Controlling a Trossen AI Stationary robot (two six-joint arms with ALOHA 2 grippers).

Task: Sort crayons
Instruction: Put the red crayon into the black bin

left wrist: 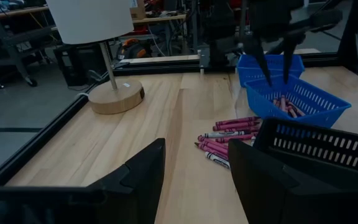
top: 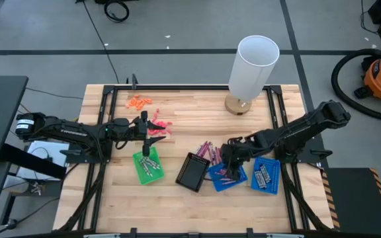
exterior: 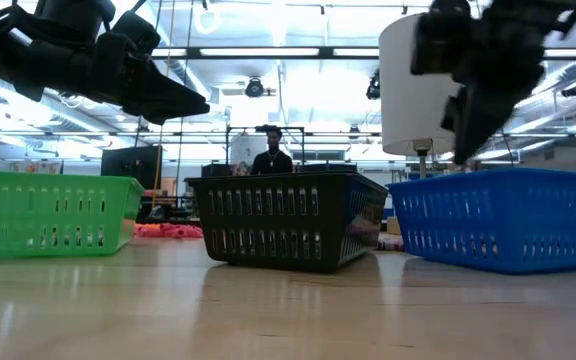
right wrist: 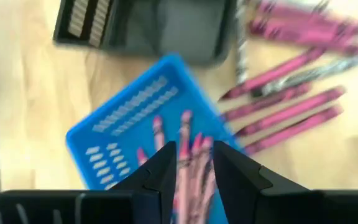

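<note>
Right gripper (right wrist: 191,163) open over blue tray (right wrist: 114,134) of pink crayons (right wrist: 188,158), left gripper (left wrist: 194,177) open above table

High view: overhead, straight down, far enough to take in the whole worktop (top: 177,198), both arms and some floor around. Low view: at worktop height, level across it into the room; green tray (exterior: 48,212), black tray (exterior: 288,220) and blue tray (exterior: 503,218) loom close, arms enter from above. Left wrist view: looks low across the worktop past its own tool (left wrist: 194,180) toward the lamp (left wrist: 98,37) and the far arm. Right wrist view: straight down, very near, onto the blue tray and loose crayons (right wrist: 291,81). Both wrist views share the blue tray, black tray and crayons.
</note>
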